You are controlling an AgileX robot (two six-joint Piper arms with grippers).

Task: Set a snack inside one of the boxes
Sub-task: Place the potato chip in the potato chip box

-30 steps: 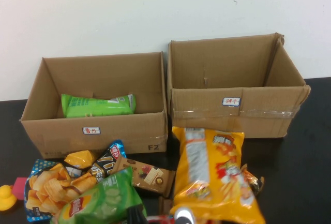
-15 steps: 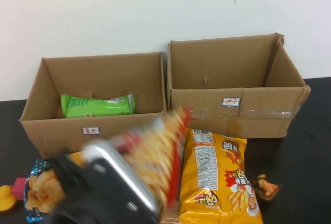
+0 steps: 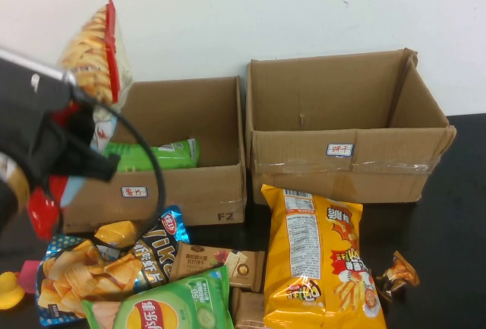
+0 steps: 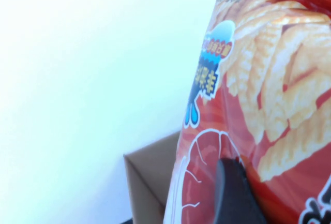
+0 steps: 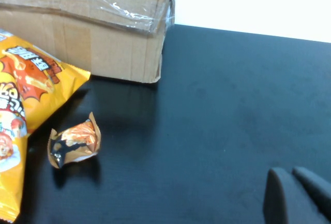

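Note:
My left gripper [image 3: 82, 109] is shut on a red bag of crinkle chips [image 3: 95, 44] and holds it upright in the air over the left end of the left cardboard box [image 3: 190, 196]. In the left wrist view the bag [image 4: 269, 94] fills the right side, with one dark finger [image 4: 232, 195] pressed on it and a box corner [image 4: 150, 180] below. A green snack bag [image 3: 156, 154] lies in the left box. The right box [image 3: 342, 166] looks empty. My right gripper [image 5: 296, 195] is shut and empty, well above the bare black table, right of the right box [image 5: 103, 32].
Snacks lie in front of the boxes: a big yellow bag [image 3: 319, 260], a green chip bag [image 3: 167, 310], a blue bag [image 3: 72, 276], a brown bar [image 3: 220, 260], a small orange wrapped candy [image 3: 399, 272] [image 5: 75, 146]. A yellow duck [image 3: 9, 291] sits at the far left.
My left arm has swung up and to the left with the red chip bag, from the front pile to above the left box. The snacks it covered show again.

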